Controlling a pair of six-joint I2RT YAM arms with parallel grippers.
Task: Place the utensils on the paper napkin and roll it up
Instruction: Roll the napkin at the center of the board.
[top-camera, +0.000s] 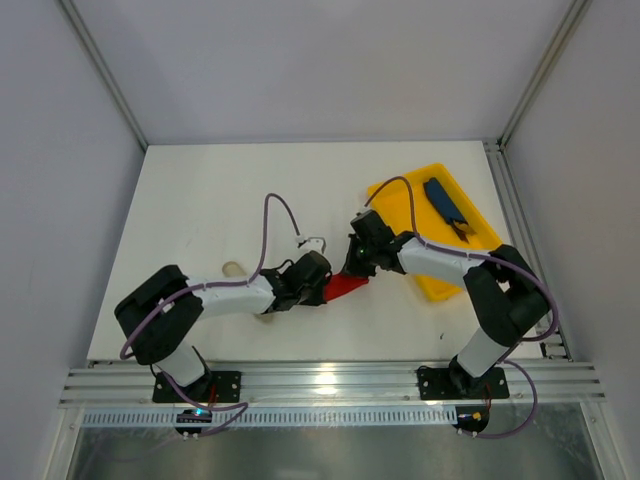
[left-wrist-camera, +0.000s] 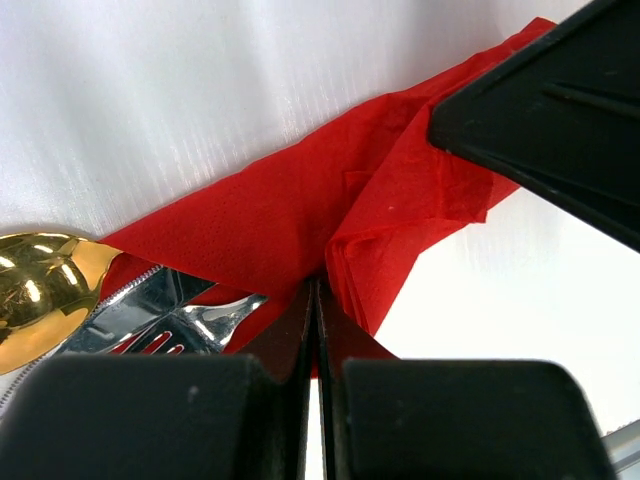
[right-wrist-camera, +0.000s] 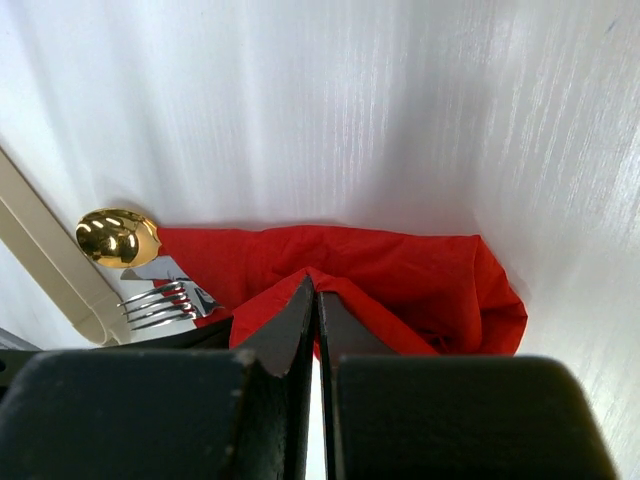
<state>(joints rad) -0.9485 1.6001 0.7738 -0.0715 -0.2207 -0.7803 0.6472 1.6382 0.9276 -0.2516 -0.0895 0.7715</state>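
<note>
The red paper napkin (top-camera: 347, 288) lies bunched between my two grippers at the table's middle front. It is folded over the utensils. Only the gold spoon bowl (right-wrist-camera: 118, 237), the knife blade and the fork tines (right-wrist-camera: 160, 303) stick out of its left end, and both the spoon (left-wrist-camera: 35, 285) and the fork (left-wrist-camera: 195, 320) show in the left wrist view too. My left gripper (left-wrist-camera: 318, 287) is shut, pinching a fold of the napkin (left-wrist-camera: 290, 225). Over the napkin's (right-wrist-camera: 420, 275) near edge, my right gripper (right-wrist-camera: 316, 285) is shut on a raised fold.
A yellow tray (top-camera: 400, 205) sits at the back right with a dark-blue oblong item (top-camera: 445, 205) in it. A pale beige sleeve (right-wrist-camera: 50, 262) lies just left of the spoon. The right gripper's black body (left-wrist-camera: 560, 110) hangs close above the napkin.
</note>
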